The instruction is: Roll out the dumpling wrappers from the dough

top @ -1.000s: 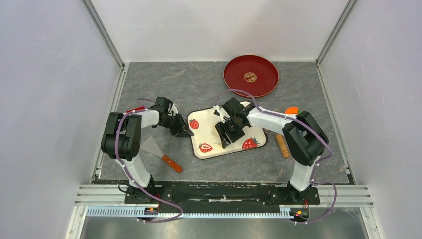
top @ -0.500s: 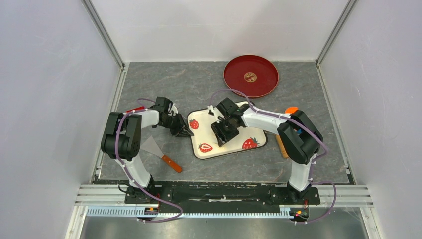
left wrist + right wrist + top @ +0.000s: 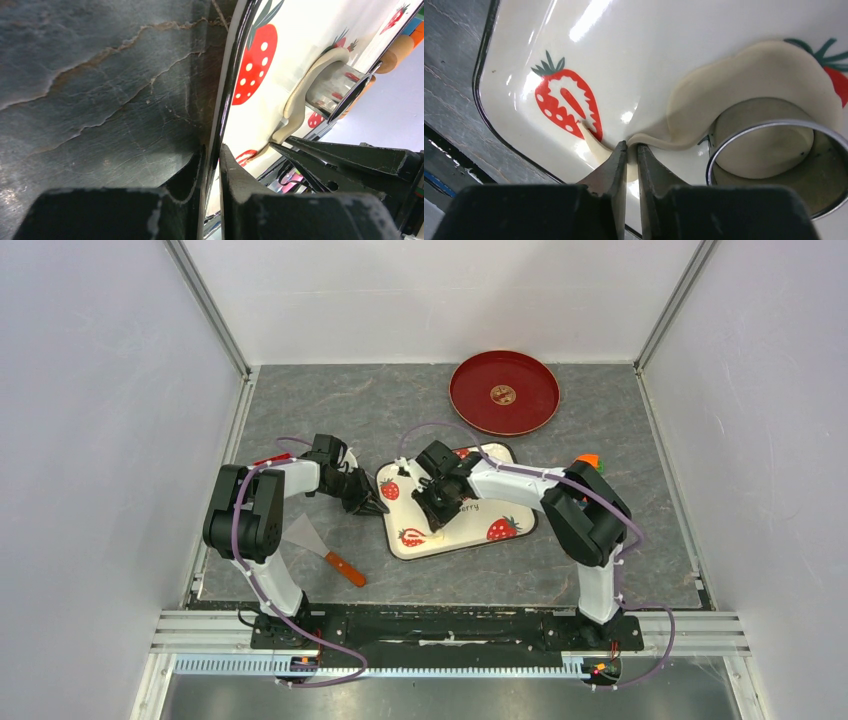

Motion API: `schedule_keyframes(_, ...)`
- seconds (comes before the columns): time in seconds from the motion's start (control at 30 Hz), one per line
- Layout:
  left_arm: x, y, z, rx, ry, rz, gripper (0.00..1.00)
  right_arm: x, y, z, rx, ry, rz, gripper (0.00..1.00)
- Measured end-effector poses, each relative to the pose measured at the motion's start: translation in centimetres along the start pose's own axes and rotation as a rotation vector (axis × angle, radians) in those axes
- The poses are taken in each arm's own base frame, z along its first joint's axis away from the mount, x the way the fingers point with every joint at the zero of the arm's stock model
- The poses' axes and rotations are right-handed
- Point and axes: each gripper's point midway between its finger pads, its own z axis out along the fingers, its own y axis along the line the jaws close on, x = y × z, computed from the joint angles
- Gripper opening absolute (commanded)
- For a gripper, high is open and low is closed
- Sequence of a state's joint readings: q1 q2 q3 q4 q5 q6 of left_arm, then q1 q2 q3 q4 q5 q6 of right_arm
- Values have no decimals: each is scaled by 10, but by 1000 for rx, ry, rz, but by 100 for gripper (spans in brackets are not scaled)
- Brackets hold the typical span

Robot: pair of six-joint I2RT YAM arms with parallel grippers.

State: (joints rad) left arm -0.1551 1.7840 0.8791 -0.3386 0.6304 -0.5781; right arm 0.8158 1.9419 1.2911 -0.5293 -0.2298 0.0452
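I get the top view from high above and behind the arm bases [image 3: 285, 612], looking down on the whole counter [image 3: 300, 410] from far off. The left wrist view rides on the left pincer [image 3: 212, 147], low and very close, facing along the counter at the tray [image 3: 227, 80] rim. The right wrist view looks steeply down past the right pincer [image 3: 630, 145] into the tray, equally close. All three views share the tray; both wrist views share the dough [image 3: 749, 75] and ring [image 3: 774, 121].
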Motion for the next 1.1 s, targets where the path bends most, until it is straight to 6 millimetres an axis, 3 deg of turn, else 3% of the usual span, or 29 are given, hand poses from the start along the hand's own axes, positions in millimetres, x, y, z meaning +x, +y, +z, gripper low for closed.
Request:
schedule_keyframes(0.27, 0, 0, 0, 0, 0, 0, 2, -21, 2, 6, 10, 27, -21, 5)
schedule_keyframes(0.43, 0, 0, 0, -1, 1, -1, 2, -53, 3, 5, 13, -2, -26, 3)
schedule_keyframes(0.6, 1, -1, 0, -5, 3, 7, 2, -96, 9, -11, 10, -96, -34, 0)
schedule_keyframes(0.73, 2, -2, 1, -6, 5, 13, 2, -113, 6, -21, 18, -136, -18, 0)
schedule_keyframes(0.87, 2, -2, 1, -6, 5, 14, 2, -122, -11, -28, 33, -158, 27, 0)
schedule_keyframes(1.1, 2, -2, 1, -6, 6, 13, 2, -135, -73, -48, 79, -218, 172, 0)
